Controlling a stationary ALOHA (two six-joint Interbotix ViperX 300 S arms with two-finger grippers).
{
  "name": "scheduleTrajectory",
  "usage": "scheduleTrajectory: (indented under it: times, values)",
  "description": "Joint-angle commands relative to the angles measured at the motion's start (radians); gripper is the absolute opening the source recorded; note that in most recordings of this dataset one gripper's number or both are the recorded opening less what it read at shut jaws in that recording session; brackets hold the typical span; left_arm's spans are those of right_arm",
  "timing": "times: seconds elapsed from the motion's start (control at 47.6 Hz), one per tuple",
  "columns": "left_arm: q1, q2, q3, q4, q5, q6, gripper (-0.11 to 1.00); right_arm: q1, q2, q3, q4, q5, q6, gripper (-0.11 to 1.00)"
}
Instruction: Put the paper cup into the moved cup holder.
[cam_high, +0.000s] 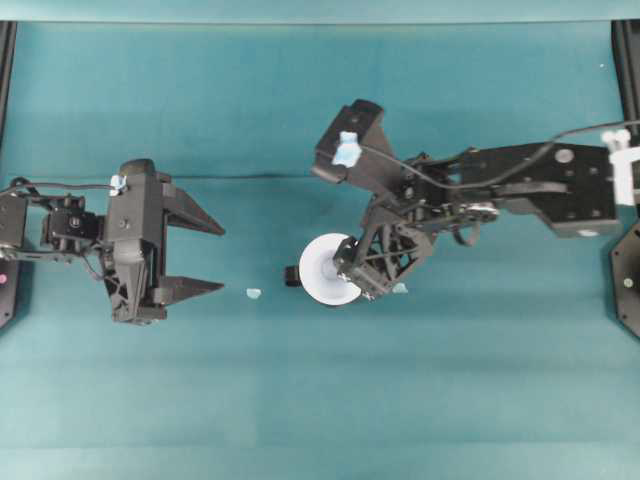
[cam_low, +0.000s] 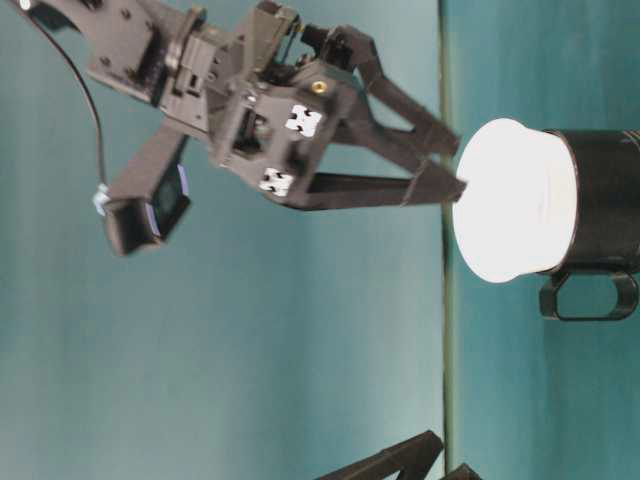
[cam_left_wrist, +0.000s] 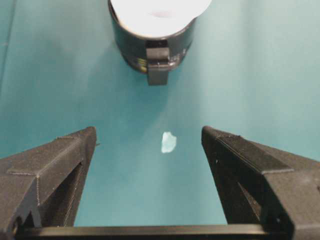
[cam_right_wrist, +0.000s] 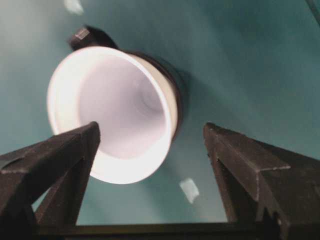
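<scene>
The white paper cup (cam_high: 322, 268) sits upright inside the black cup holder (cam_low: 600, 200), its wide rim (cam_right_wrist: 115, 110) standing above the holder's edge. The holder's small handle (cam_left_wrist: 159, 67) points toward the left arm. My right gripper (cam_right_wrist: 151, 126) hovers just above and beside the cup's rim, open, with nothing between its fingers; one finger overlaps the rim in the right wrist view. My left gripper (cam_high: 220, 258) stands open over bare cloth to the left, well apart from the holder (cam_left_wrist: 150, 47).
Teal cloth covers the table. A small pale scrap (cam_high: 254, 294) lies between the left gripper and the holder, and another (cam_high: 400, 288) lies under the right gripper. The right arm (cam_high: 520, 185) stretches in from the right edge.
</scene>
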Motion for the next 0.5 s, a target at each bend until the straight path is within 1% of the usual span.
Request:
scheduleTrajectory:
  times: [0.0,0.084,0.189,0.273,0.399,0.483]
  values:
    - [0.0,-0.006,-0.008,0.003,-0.005,-0.002,0.87,0.003,-0.046,0.009,-0.008,-0.032,-0.017,0.91]
    - [0.0,-0.006,-0.008,0.003,-0.005,-0.002,0.87,0.005,-0.067,0.029,-0.021,-0.038,-0.025,0.91]
    - [0.0,-0.006,-0.008,0.002,-0.006,-0.002,0.87,0.006,-0.1,0.057,-0.04,-0.041,-0.078,0.91]
    - [0.0,-0.006,-0.008,0.003,-0.005,-0.002,0.87,0.008,-0.12,0.074,-0.041,-0.048,-0.143,0.91]
    - [-0.002,-0.006,-0.008,0.003,-0.005,-0.002,0.87,0.009,-0.147,0.1,-0.041,-0.066,-0.262,0.91]
    - [0.0,-0.006,-0.008,0.003,-0.006,-0.002,0.87,0.011,-0.16,0.11,-0.037,-0.089,-0.31,0.91]
